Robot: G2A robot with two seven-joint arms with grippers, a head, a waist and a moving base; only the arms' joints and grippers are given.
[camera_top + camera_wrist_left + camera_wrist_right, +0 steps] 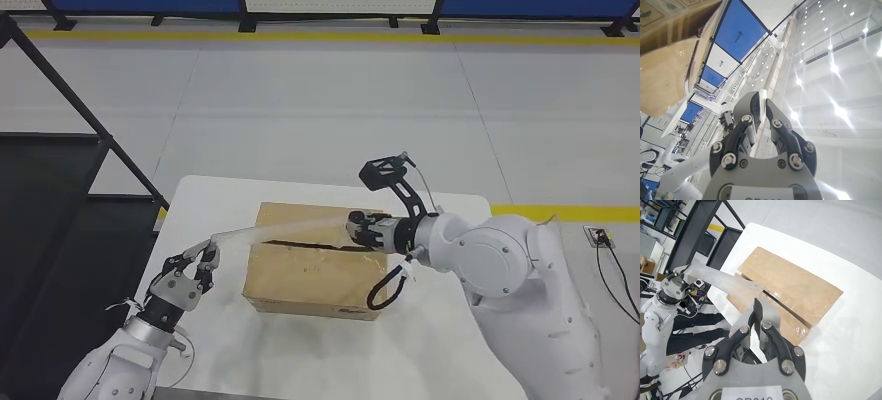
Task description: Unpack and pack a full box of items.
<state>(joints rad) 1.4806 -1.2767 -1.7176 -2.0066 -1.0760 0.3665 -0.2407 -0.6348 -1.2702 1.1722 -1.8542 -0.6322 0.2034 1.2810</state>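
A brown cardboard box (310,275) lies in the middle of the white table, its top flaps down with a dark seam (789,310) between them. A long strip of clear tape (280,231) hangs in the air above the box, stretched between both grippers. My left gripper (208,252) is off the box's left side, closing on one end of the tape (762,94) and pointing upward. My right gripper (352,228) is over the box top, shut on the other end of the tape (745,289). The left gripper (684,271) also appears far off in the right wrist view.
The white table (440,340) has bare surface in front of and to the right of the box. A black metal frame (70,100) stands beside the table's left edge. A black cable loop (385,290) hangs from my right wrist over the box.
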